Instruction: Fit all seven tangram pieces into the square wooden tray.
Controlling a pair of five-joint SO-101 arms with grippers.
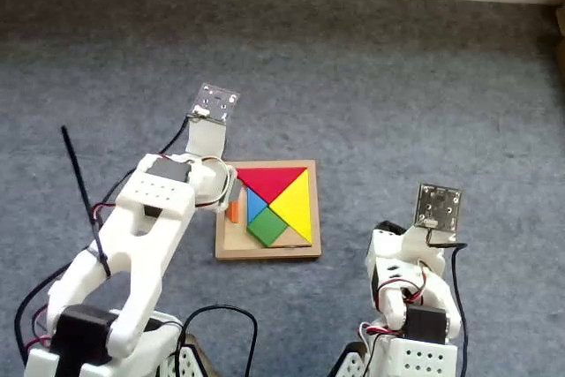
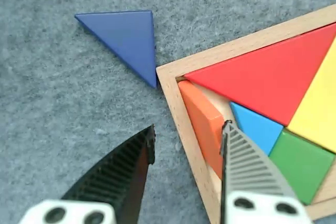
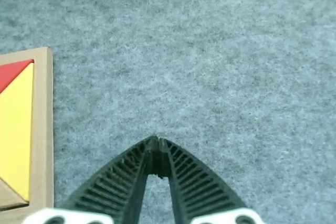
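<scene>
- Square wooden tray (image 2: 170, 98) lies flat on the grey carpet (image 3: 210, 51). It holds smooth red (image 2: 268, 82) and yellow (image 2: 320, 114) triangles, a light blue piece (image 2: 257, 127) and a green square (image 2: 302, 163).
- The orange piece (image 2: 207, 124) sits against the rim and looks tilted.
- A dark blue triangle (image 2: 128, 38) lies on the carpet, its tip at the tray's corner.
- My left gripper (image 2: 189, 127) has its ribbed fingers apart, straddling the rim and the orange piece.
- My right gripper (image 3: 157, 142) has its tips pressed together above the carpet beside the tray.

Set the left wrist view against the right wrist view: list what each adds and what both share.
Left wrist view adds the open left gripper, a dark blue triangle on the carpet by the tray corner, plus the orange piece, light blue piece and green piece inside. Right wrist view adds the shut right gripper. Both share the tray, carpet, red triangle and yellow triangle.
</scene>
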